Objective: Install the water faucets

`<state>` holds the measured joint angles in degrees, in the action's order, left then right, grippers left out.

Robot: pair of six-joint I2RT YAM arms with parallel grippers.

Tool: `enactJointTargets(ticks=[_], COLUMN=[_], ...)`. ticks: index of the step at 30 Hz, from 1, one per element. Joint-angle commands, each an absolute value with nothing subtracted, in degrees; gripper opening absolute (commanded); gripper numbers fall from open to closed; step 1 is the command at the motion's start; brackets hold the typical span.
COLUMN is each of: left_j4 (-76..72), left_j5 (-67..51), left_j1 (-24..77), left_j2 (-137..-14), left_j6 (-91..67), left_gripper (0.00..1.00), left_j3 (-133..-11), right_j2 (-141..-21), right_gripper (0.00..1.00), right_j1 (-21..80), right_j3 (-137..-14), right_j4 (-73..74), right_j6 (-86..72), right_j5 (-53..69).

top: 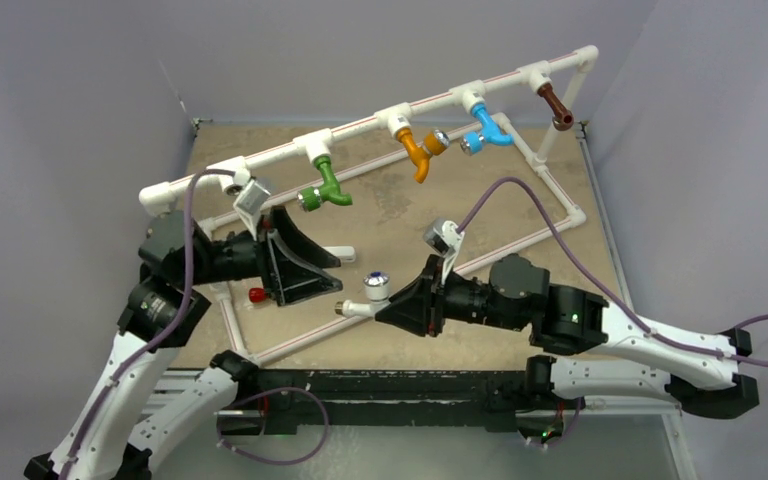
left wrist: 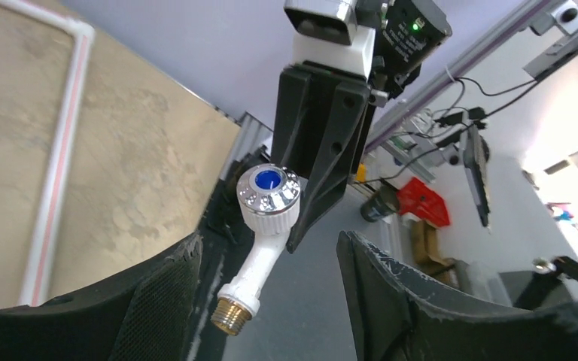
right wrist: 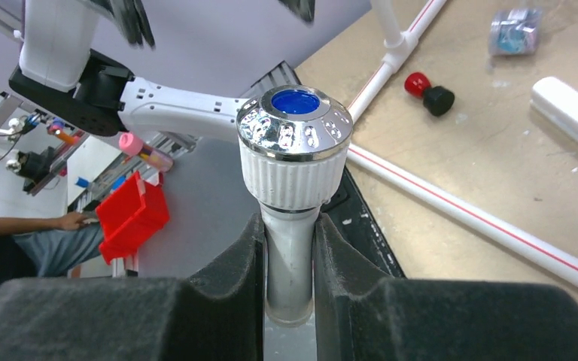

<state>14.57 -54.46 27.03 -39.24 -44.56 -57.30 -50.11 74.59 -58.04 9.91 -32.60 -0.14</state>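
Black foam-lined fingers (right wrist: 218, 301) of the right pincer (right wrist: 290, 259) fill the bottom of the right wrist view, pressed tight on the pale stem of a white plastic faucet (right wrist: 293, 162) with a ribbed collar and a chrome knob capped in blue. The knob stands just above the pads. Seen from above, this faucet is held in the air at the near edge of the tan bench (top: 390, 210), between the two arms. The left pincer (top: 336, 274) faces it from the left with its jaws spread wide. In the left wrist view the faucet sits between that pincer's two padded fingers (left wrist: 391, 301), its brass threaded end (left wrist: 231, 314) lowest and just beside one pad, with an open gap to the other (nothing is pinched there). Farther back, a raised white plastic pipe rail (top: 360, 127) carries four more taps hanging from its fittings: a green plastic faucet (top: 325, 187), an orange plastic faucet (top: 417, 150), a blue plastic faucet (top: 487, 130) and a brown plastic faucet (top: 557, 108) at the far right. A small red-and-black piece (right wrist: 429, 94) lies on the bench beside a joint of the low white pipe (right wrist: 482, 218), and a white oblong block (right wrist: 576, 113) lies near it.
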Motion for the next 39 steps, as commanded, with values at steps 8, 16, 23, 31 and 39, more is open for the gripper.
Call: enactJointTargets(ticks=[8,16,23,31,39], left_j4=[44.38,45.19,38.45,28.83,31.87], left_j5=[-15.27,9.98,30.88,31.17,20.04], left_j1=[27.16,27.16,27.08,15.51,3.15], left_j2=[-56.42,-61.72,-64.38,-66.91,-71.90], left_j6=[-20.77,-15.15,-6.51,-1.50,-10.53], left_gripper=[0.22,0.00,0.00,0.00,0.00], left_j3=[-91.72,-99.64,-96.48,-92.19,-89.77], right_j2=[-50.75,-57.30,-62.28,-65.94,-69.84], right_gripper=[0.00,0.00,0.00,0.00,0.00], right_j1=[74.79,74.79,74.79,74.79,74.79], right_j3=[-63.43,-65.50,-66.59,-66.15,-66.98], right_j4=[10.22,4.28,-4.21,-12.74,-22.16], right_j6=[-23.64,-17.89,-12.38,-10.67,-9.24], right_j5=[-9.48,-12.39,-10.87,-7.63,-17.70])
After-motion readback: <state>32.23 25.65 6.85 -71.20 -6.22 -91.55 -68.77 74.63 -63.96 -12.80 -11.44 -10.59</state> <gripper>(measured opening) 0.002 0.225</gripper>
